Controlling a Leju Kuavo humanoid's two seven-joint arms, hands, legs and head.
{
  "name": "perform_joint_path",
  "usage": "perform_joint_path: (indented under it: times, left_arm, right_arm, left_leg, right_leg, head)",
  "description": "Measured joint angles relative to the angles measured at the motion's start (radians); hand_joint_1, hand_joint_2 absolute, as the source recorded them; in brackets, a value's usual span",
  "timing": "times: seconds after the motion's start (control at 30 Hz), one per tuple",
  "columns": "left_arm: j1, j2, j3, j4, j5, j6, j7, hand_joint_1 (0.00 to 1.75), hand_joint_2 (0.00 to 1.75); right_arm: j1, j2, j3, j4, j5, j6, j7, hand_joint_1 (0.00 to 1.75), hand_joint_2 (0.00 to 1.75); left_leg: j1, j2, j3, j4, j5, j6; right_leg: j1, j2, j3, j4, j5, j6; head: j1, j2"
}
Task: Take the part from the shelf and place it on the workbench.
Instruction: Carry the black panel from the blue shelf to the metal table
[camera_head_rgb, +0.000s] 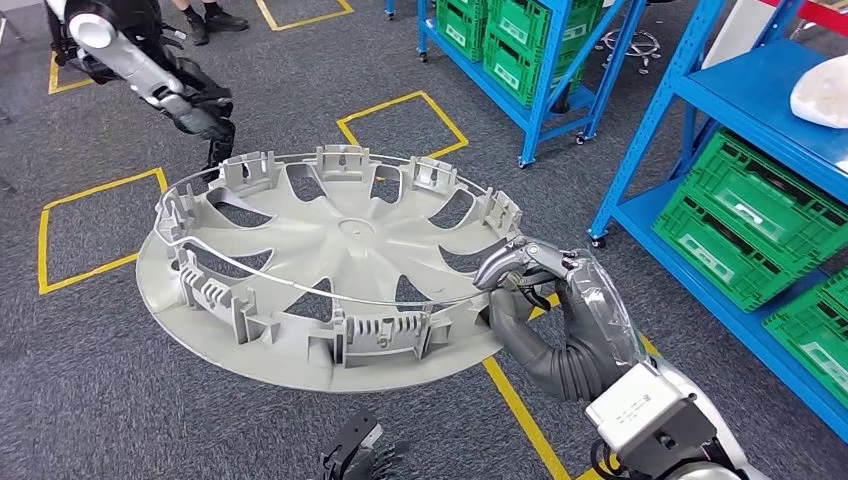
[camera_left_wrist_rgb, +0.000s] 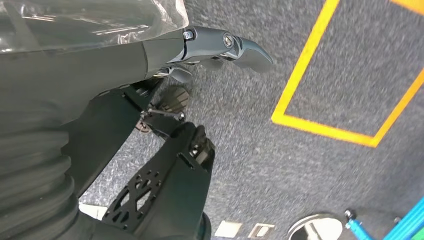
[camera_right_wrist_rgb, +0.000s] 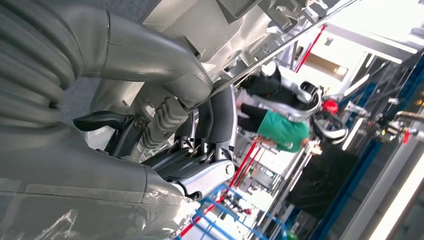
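Gripping the grey wheel cover (camera_head_rgb: 330, 270) at its rim, the right hand (camera_head_rgb: 535, 290) pinches it; its fingers (camera_right_wrist_rgb: 220, 125) wrap the wire ring in the wrist view. Left hand (camera_left_wrist_rgb: 220, 47) fingers: open, holding nothing.

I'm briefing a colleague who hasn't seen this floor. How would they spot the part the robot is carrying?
Look over the grey carpet with yellow taped squares, left of the blue shelving. The hubcap is the large pale grey disc, ribbed inner side up, its rim gripped by the right hand; nothing nearby is as big or round.
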Motion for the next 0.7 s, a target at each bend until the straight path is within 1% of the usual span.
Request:
perform_joint_path:
  times: [0.03, 0.07, 0.1, 0.13, 0.17, 0.2, 0.23, 0.27, 0.3, 0.33, 0.37, 0.4, 0.43, 0.47, 0.5, 0.53, 0.57, 0.6, 0.63, 0.67, 0.7]
  left_arm:
    - [-0.002, 0.000, 0.000, 0.000, 0.000, 0.001, 0.000, 0.00, 1.75]
    - [-0.004, 0.000, 0.001, 0.000, 0.000, 0.002, 0.000, 0.00, 1.75]
    - [-0.005, 0.000, 0.001, 0.000, 0.000, 0.003, 0.000, 0.00, 1.75]
    - [-0.005, 0.000, 0.001, 0.000, 0.000, 0.004, 0.000, 0.00, 1.75]
    - [-0.005, 0.001, 0.001, 0.000, 0.001, 0.006, 0.000, 0.00, 1.75]
    - [-0.004, 0.001, 0.001, 0.000, 0.001, 0.008, 0.000, 0.00, 1.75]
    - [-0.004, 0.001, 0.001, 0.000, 0.002, 0.010, 0.000, 0.00, 1.75]
    - [-0.005, 0.001, 0.001, 0.000, 0.002, 0.012, 0.001, 0.00, 1.75]
    - [-0.006, -0.001, 0.002, -0.001, 0.003, 0.013, 0.001, 0.00, 1.75]
    - [-0.007, -0.001, 0.002, -0.001, 0.003, 0.014, 0.002, 0.00, 1.75]
    - [-0.007, -0.002, 0.002, -0.001, 0.003, 0.015, 0.002, 0.00, 1.75]
    - [-0.007, -0.003, 0.002, -0.001, 0.003, 0.015, 0.002, 0.00, 1.75]
    - [-0.007, -0.003, 0.002, -0.001, 0.003, 0.015, 0.003, 0.00, 1.75]
    - [-0.006, -0.003, 0.002, -0.001, 0.003, 0.015, 0.003, 0.00, 1.75]
    - [-0.006, -0.003, 0.002, -0.002, 0.003, 0.015, 0.003, 0.00, 1.75]
    - [-0.007, -0.003, 0.002, -0.002, 0.003, 0.015, 0.003, 0.00, 1.75]
    - [-0.007, -0.003, 0.002, -0.002, 0.003, 0.015, 0.003, 0.00, 1.75]
    - [-0.007, -0.004, 0.003, -0.002, 0.003, 0.015, 0.004, 0.00, 1.75]
    - [-0.006, -0.004, 0.004, -0.003, 0.003, 0.015, 0.005, 0.00, 1.75]
    - [-0.004, -0.005, 0.005, -0.003, 0.003, 0.015, 0.006, 0.00, 1.75]
    - [-0.001, -0.005, 0.006, -0.003, 0.003, 0.015, 0.006, 0.00, 1.75]
  right_arm:
    - [0.000, 0.000, 0.000, 0.000, -0.001, 0.000, -0.001, 1.75, 1.75]
    - [-0.001, 0.000, -0.001, 0.000, -0.002, 0.000, -0.001, 1.75, 1.75]
    - [-0.001, 0.000, -0.001, 0.000, -0.003, 0.000, -0.002, 1.75, 1.75]
    - [-0.001, 0.000, -0.001, 0.000, -0.004, 0.000, -0.002, 1.75, 1.75]
    - [-0.001, 0.000, -0.001, 0.000, -0.004, 0.001, -0.002, 1.75, 1.75]
    - [-0.001, 0.000, -0.001, 0.000, -0.004, 0.001, -0.002, 1.75, 1.75]
    - [-0.001, 0.000, -0.002, 0.000, -0.004, 0.001, -0.002, 1.75, 1.75]
    - [-0.001, 0.000, -0.002, 0.000, -0.004, 0.001, -0.003, 1.75, 1.75]
    - [-0.001, -0.001, -0.002, 0.001, -0.004, 0.001, -0.004, 1.75, 1.75]
    - [0.000, -0.001, -0.002, 0.001, -0.004, 0.001, -0.004, 1.75, 1.75]
    - [0.002, -0.002, -0.002, 0.001, -0.004, 0.000, -0.005, 1.75, 1.75]
    - [0.004, -0.002, -0.002, 0.002, -0.004, 0.000, -0.005, 1.75, 1.75]
    - [0.005, -0.003, -0.002, 0.003, -0.005, 0.000, -0.005, 1.75, 1.75]
    - [0.006, -0.003, -0.002, 0.004, -0.005, 0.000, -0.005, 1.75, 1.75]
    - [0.005, -0.003, -0.002, 0.005, -0.005, 0.000, -0.005, 1.75, 1.75]
    - [0.005, -0.004, -0.002, 0.005, -0.005, 0.000, -0.006, 1.75, 1.75]
    - [0.004, -0.004, -0.002, 0.006, -0.005, 0.000, -0.006, 1.75, 1.75]
    - [0.003, -0.005, -0.002, 0.006, -0.005, 0.000, -0.006, 1.75, 1.75]
    - [0.002, -0.005, -0.003, 0.007, -0.005, 0.001, -0.006, 1.75, 1.75]
    - [0.000, -0.005, -0.003, 0.007, -0.005, 0.001, -0.006, 1.75, 1.75]
    - [-0.001, -0.005, -0.003, 0.007, -0.005, 0.001, -0.006, 1.75, 1.75]
  left_leg:
    - [-0.006, 0.025, 0.032, -0.063, 0.022, 0.005]
    - [-0.012, 0.046, 0.054, -0.106, 0.032, 0.013]
    - [-0.017, 0.059, 0.062, -0.126, 0.032, 0.021]
    - [-0.022, 0.056, 0.061, -0.130, 0.029, 0.028]
    - [-0.021, 0.044, 0.061, -0.133, 0.029, 0.037]
    - [-0.020, 0.033, 0.062, -0.137, 0.032, 0.043]
    - [-0.018, 0.021, 0.064, -0.141, 0.034, 0.050]
    - [-0.015, 0.010, 0.066, -0.145, 0.036, 0.056]
    - [-0.014, -0.002, 0.066, -0.146, 0.037, 0.060]
    - [-0.015, -0.014, 0.066, -0.145, 0.036, 0.063]
    - [-0.016, -0.027, 0.066, -0.144, 0.036, 0.064]
    - [-0.017, -0.042, 0.066, -0.143, 0.035, 0.065]
    - [-0.017, -0.056, 0.066, -0.140, 0.034, 0.065]
    - [-0.016, -0.072, 0.066, -0.136, 0.032, 0.064]
    - [-0.015, -0.086, 0.065, -0.131, 0.030, 0.062]
    - [-0.015, -0.100, 0.062, -0.126, 0.027, 0.058]
    - [-0.014, -0.113, 0.058, -0.121, 0.026, 0.053]
    - [-0.012, -0.124, 0.052, -0.118, 0.027, 0.047]
    - [-0.009, -0.135, 0.048, -0.117, 0.029, 0.041]
    - [-0.005, -0.147, 0.045, -0.119, 0.031, 0.034]
    - [-0.004, -0.146, 0.043, -0.119, 0.031, 0.028]
  right_leg:
    - [0.003, -0.010, 0.003, 0.001, -0.004, 0.005]
    - [0.006, -0.020, 0.005, 0.002, -0.007, 0.010]
    - [0.009, -0.029, 0.007, 0.001, -0.009, 0.015]
    - [0.011, -0.040, 0.008, 0.000, -0.010, 0.020]
    - [0.010, -0.049, 0.011, -0.003, -0.012, 0.026]
    - [0.007, -0.042, 0.013, -0.001, -0.019, 0.031]
    - [0.005, -0.021, 0.008, 0.014, -0.032, 0.035]
    - [0.003, 0.008, -0.007, 0.048, -0.055, 0.037]
    - [0.001, 0.039, -0.034, 0.103, -0.083, 0.037]
    - [0.001, 0.057, -0.068, 0.169, -0.111, 0.037]
    - [0.002, 0.064, -0.102, 0.230, -0.129, 0.037]
    - [0.002, 0.067, -0.125, 0.264, -0.129, 0.037]
    - [0.002, 0.068, -0.132, 0.263, -0.109, 0.036]
    - [0.001, 0.072, -0.121, 0.224, -0.073, 0.035]
    - [0.000, 0.085, -0.099, 0.162, -0.031, 0.033]
    - [-0.002, 0.108, -0.076, 0.104, -0.001, 0.031]
    - [-0.003, 0.127, -0.058, 0.059, 0.015, 0.030]
    - [-0.004, 0.141, -0.048, 0.035, 0.019, 0.029]
    - [-0.002, 0.144, -0.045, 0.029, 0.014, 0.027]
    - [-0.001, 0.134, -0.043, 0.024, 0.014, 0.024]
    - [0.000, 0.123, -0.039, 0.020, 0.016, 0.018]
  head:
    - [-0.001, 0.000]
    - [-0.001, 0.000]
    - [0.000, 0.000]
    - [0.001, 0.000]
    - [0.002, 0.000]
    - [0.003, 0.000]
    - [0.005, 0.000]
    - [0.008, 0.000]
    - [0.013, 0.000]
    - [0.017, 0.000]
    - [0.021, 0.000]
    - [0.023, 0.000]
    - [0.023, 0.000]
    - [0.024, 0.000]
    - [0.026, 0.000]
    - [0.027, 0.000]
    - [0.027, 0.000]
    - [0.027, 0.000]
    - [0.026, 0.000]
    - [0.025, 0.000]
    - [0.024, 0.000]
